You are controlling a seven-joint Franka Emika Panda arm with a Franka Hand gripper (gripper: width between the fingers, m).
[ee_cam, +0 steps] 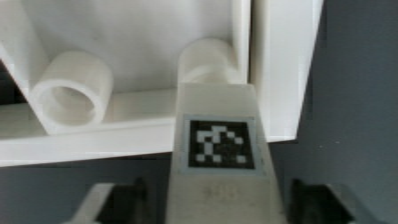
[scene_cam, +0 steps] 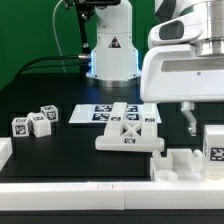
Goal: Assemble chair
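Note:
My gripper [scene_cam: 200,122] hangs at the exterior view's right, over a chair part with chunky blocks [scene_cam: 185,162]. A tagged upright chair piece [scene_cam: 213,145] stands there. In the wrist view this long tagged piece [ee_cam: 221,150] runs between my fingers [ee_cam: 111,203], with a dark gap on each side; the jaws are open around it and do not touch it. Its squared end lies against one of two round hollow sockets on a white panel [ee_cam: 267,45]. An X-braced chair panel [scene_cam: 130,136] lies flat mid-table. Three small tagged blocks [scene_cam: 35,122] sit at the left.
The marker board [scene_cam: 100,113] lies behind the X-braced panel. The robot base [scene_cam: 110,50] stands at the back centre. A plain white edge block [scene_cam: 5,152] sits at the front left, along the table's front edge.

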